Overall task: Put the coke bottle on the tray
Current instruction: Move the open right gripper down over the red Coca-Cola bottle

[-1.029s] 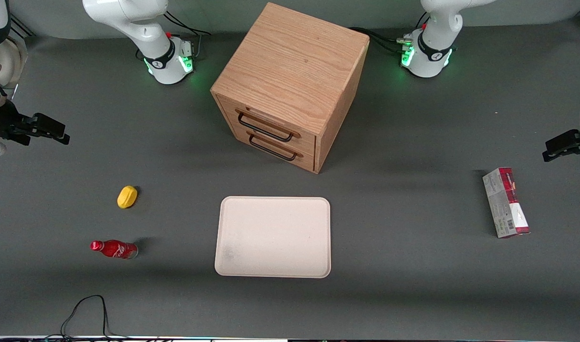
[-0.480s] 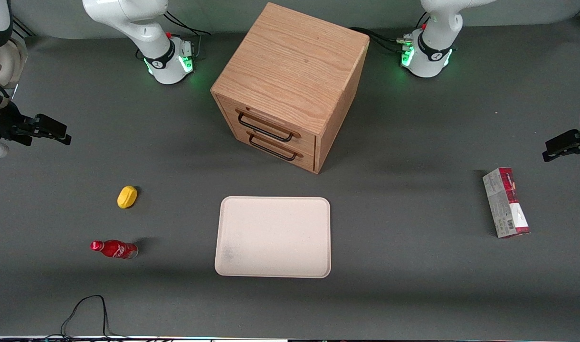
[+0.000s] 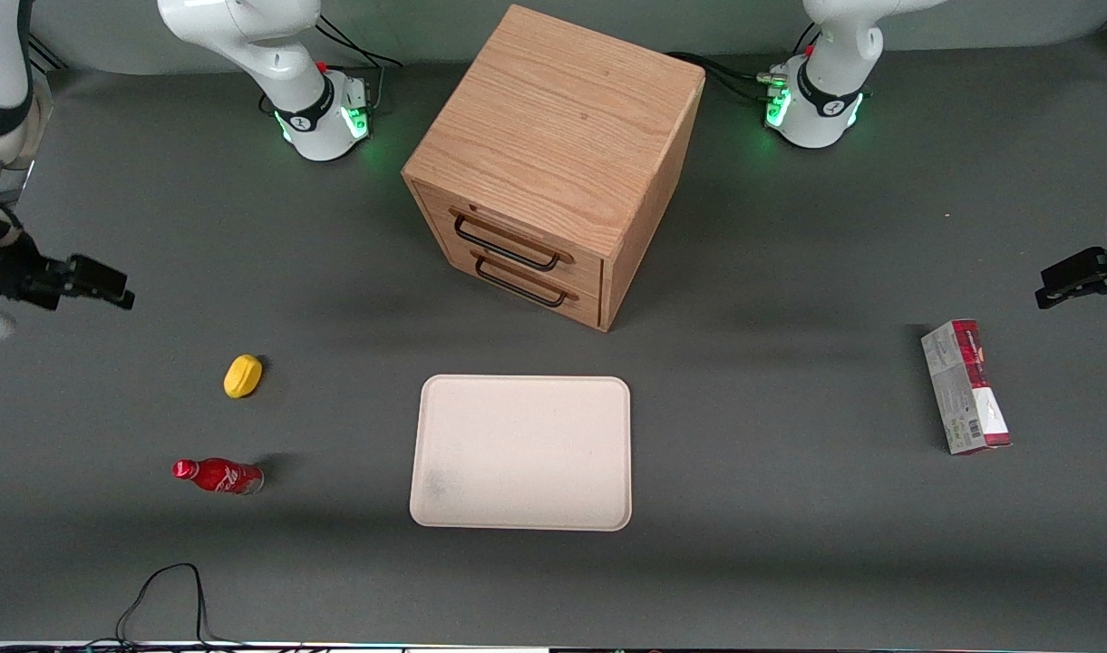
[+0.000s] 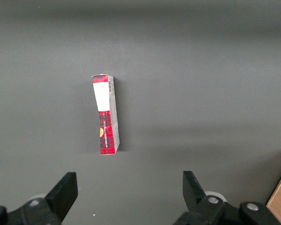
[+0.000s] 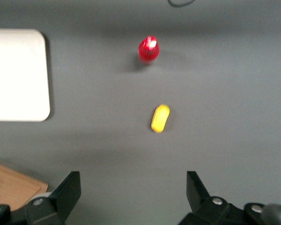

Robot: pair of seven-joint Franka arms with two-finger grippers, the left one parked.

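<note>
The coke bottle [image 3: 218, 475], small, red, with a red cap, stands on the grey table toward the working arm's end, apart from the tray. It also shows in the right wrist view [image 5: 148, 49], seen from above. The cream tray [image 3: 520, 452] lies flat in front of the drawer cabinet, with nothing on it; its corner shows in the right wrist view [image 5: 16, 75]. My right gripper [image 3: 100, 286] hangs open and empty above the table's end, farther from the front camera than the bottle. Its fingers stand wide apart in the wrist view [image 5: 133, 185].
A yellow lemon-like object [image 3: 243, 375] [image 5: 160, 118] lies between the gripper and the bottle. A wooden two-drawer cabinet [image 3: 553, 163] stands mid-table. A red-and-grey carton [image 3: 965, 386] [image 4: 105, 115] lies toward the parked arm's end. A black cable [image 3: 168, 589] loops at the near edge.
My right gripper has moved a little nearer to the front camera, toward the yellow object and the bottle. Bottle and tray have not moved.
</note>
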